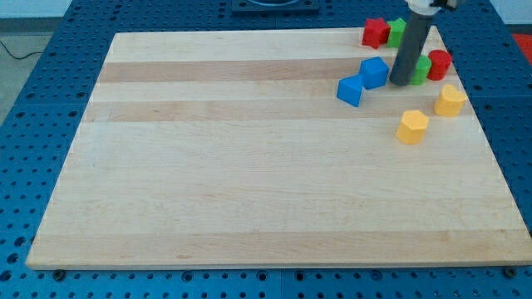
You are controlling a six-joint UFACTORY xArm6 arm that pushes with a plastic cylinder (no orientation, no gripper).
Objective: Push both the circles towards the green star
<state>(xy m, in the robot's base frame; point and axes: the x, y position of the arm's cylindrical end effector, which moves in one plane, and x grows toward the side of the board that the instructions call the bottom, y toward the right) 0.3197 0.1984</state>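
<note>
The rod is seen coming down from the view's top right, and my tip (402, 83) rests on the board among the cluster of blocks there. No fingers exist on this tool, so nothing is opened, closed or held; contact is by pushing only.

Just to the tip's right a green block (422, 70) is partly hidden behind the rod; its shape cannot be made out. Touching its right side is a red block (440, 63) that looks rounded. To the tip's left a blue block (374, 72) sits close, with a second blue block (350, 90) just beyond it.

Near the board's top edge a red block (376, 32) and a second green block (399, 30) stand side by side. Two yellow blocks (412, 126) (450, 100) lie below and right of the tip.

Count: two red, two green, two blue, two yellow; eight in all.

Progress is judged uncertain: which green piece is the star is not clear, and each red piece already lies next to a green one. The wooden board (249, 166) is otherwise bare.
</note>
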